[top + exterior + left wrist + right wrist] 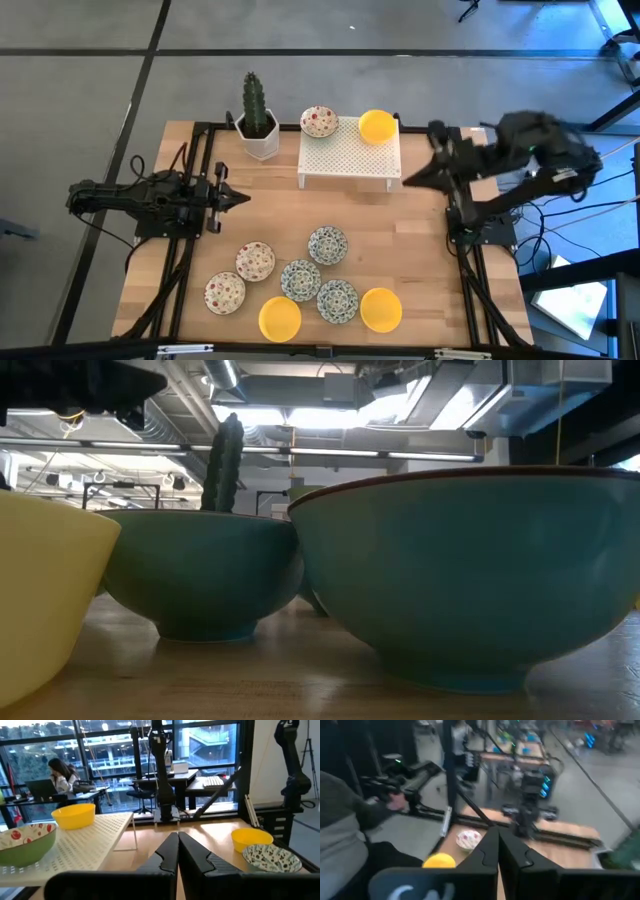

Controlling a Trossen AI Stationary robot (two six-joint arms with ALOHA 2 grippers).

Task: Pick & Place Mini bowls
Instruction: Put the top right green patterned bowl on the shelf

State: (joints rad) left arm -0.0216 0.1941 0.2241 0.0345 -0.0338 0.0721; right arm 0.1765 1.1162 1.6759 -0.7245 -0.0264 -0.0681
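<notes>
Glossy round mini bowls (301, 281) on grained wood table (420, 250), perforated rack (350, 152); both end effectors (242, 197) (410, 180) pinched together, empty.

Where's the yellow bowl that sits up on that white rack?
From above, the yellow bowl sits at the far right corner of the white perforated rack, with a red-speckled bowl at the rack's far left corner.

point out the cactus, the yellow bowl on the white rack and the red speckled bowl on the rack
cactus (253, 97), high view, middle of the green stem
yellow bowl on the rack (377, 126), high view, centre of the bowl's inside
red speckled bowl on the rack (319, 122), high view, centre of the bowl's inside
</notes>
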